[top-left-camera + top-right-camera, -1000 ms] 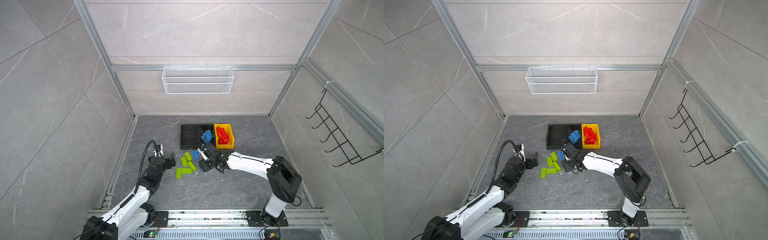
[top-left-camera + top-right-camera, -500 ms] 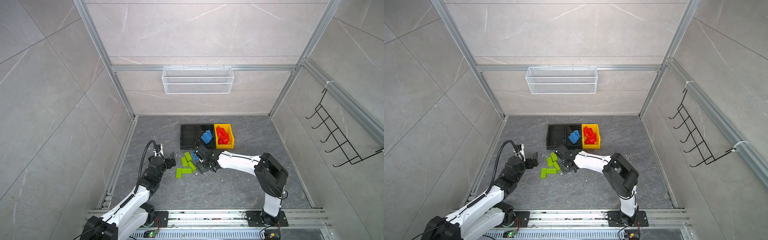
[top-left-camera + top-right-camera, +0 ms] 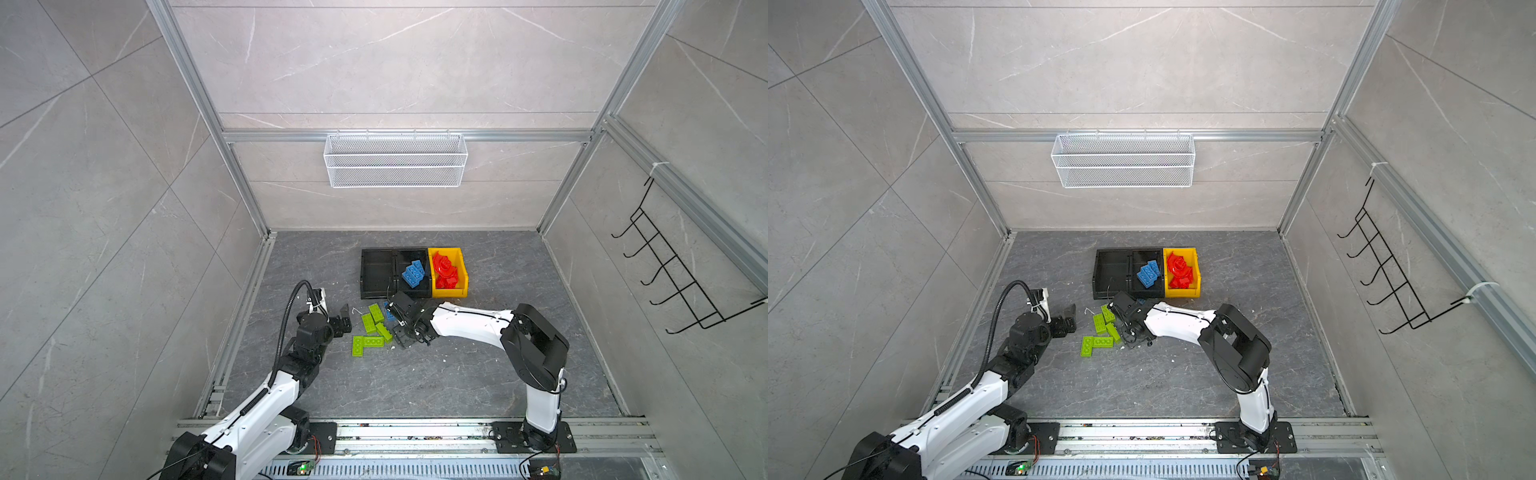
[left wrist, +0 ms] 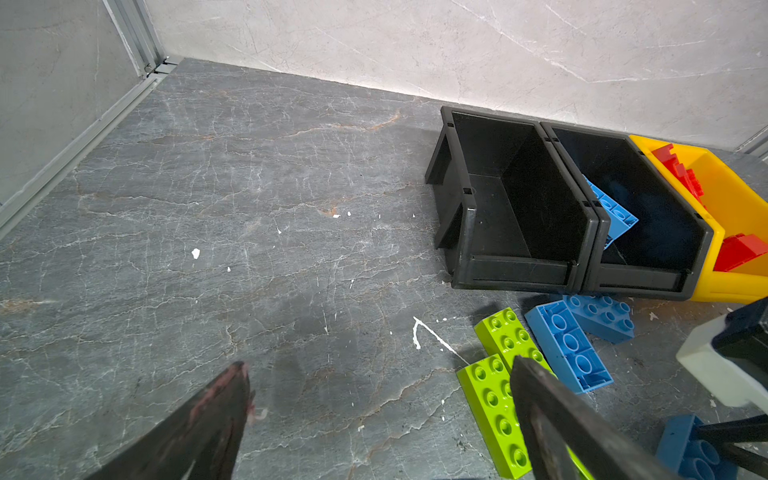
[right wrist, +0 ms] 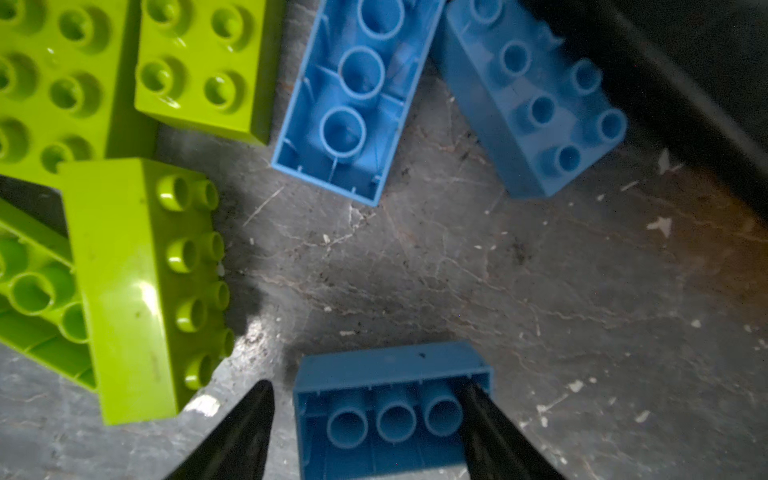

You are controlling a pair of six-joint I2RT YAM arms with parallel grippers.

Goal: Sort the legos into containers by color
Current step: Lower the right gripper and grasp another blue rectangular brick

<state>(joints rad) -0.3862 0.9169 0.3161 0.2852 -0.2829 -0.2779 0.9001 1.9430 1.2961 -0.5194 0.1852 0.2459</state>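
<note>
Both jaws parted: left gripper [image 4: 378, 365] empty; right gripper [image 5: 368, 387] straddles a frame-cropped blue lego [image 5: 390, 419], ungripped.

The dark grey, veined stone-look tabletop [image 3: 415, 374] carries three small open plastic bins in a touching row toward its back: two black bins [image 3: 376, 296] and a yellow bin [image 3: 449, 293] at the right end. Just in front lie several lime green studded bricks [image 3: 372, 341] clustered together. Three blue studded bricks [image 4: 569, 349] lie beside them, two with their hollow undersides showing, among scattered white flecks [image 4: 195, 252].
</note>
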